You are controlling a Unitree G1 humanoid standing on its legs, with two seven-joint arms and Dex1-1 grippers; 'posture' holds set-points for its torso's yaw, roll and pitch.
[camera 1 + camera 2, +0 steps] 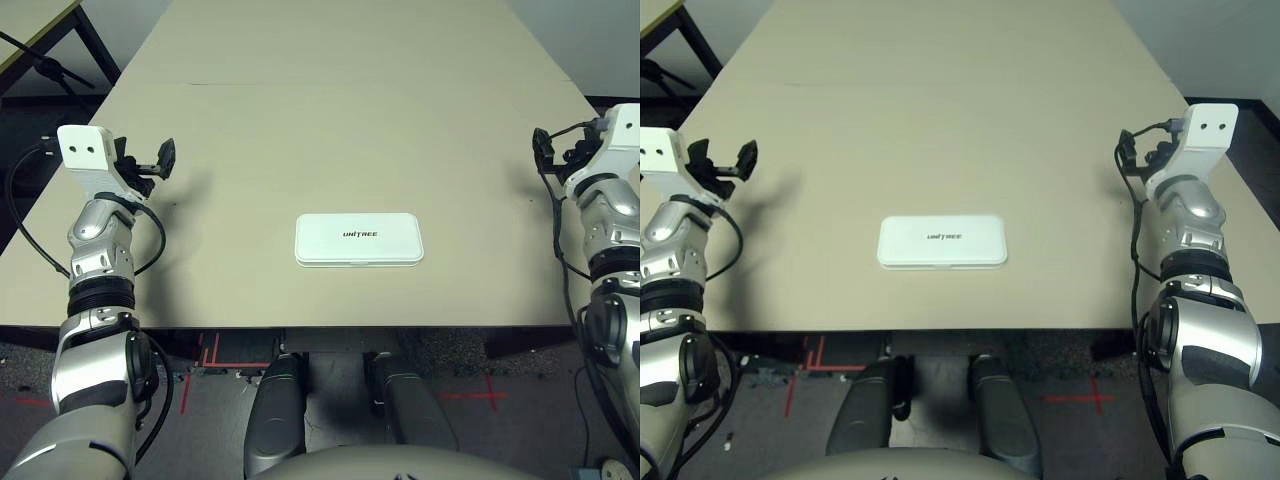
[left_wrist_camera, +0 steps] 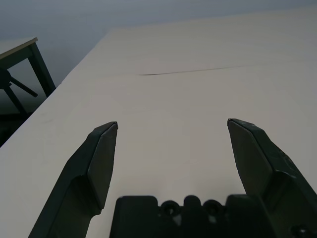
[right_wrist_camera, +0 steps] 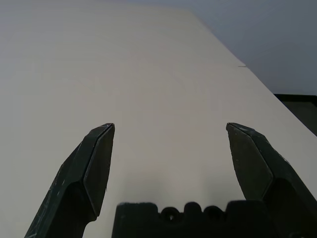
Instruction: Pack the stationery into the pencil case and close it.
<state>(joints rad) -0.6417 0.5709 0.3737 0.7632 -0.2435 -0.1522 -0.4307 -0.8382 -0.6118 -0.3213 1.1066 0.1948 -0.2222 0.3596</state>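
The white pencil case (image 1: 358, 240) lies flat and closed near the table's front edge, in the middle, with dark "UNITREE" lettering on its lid. The stationery is out of view. My left gripper (image 1: 145, 160) hovers over the table's left edge, well left of the case, open with nothing between its fingers (image 2: 101, 158). My right gripper (image 1: 1140, 150) is raised at the table's right edge, far right of the case, also open and empty; the right wrist view shows its fingers (image 3: 96, 161) spread over bare tabletop.
The beige table (image 1: 330, 120) stretches far back, with a thin seam (image 1: 260, 84) across it. A second table (image 1: 30, 25) stands off the far left corner. Red tape marks (image 1: 210, 355) lie on the floor below the front edge.
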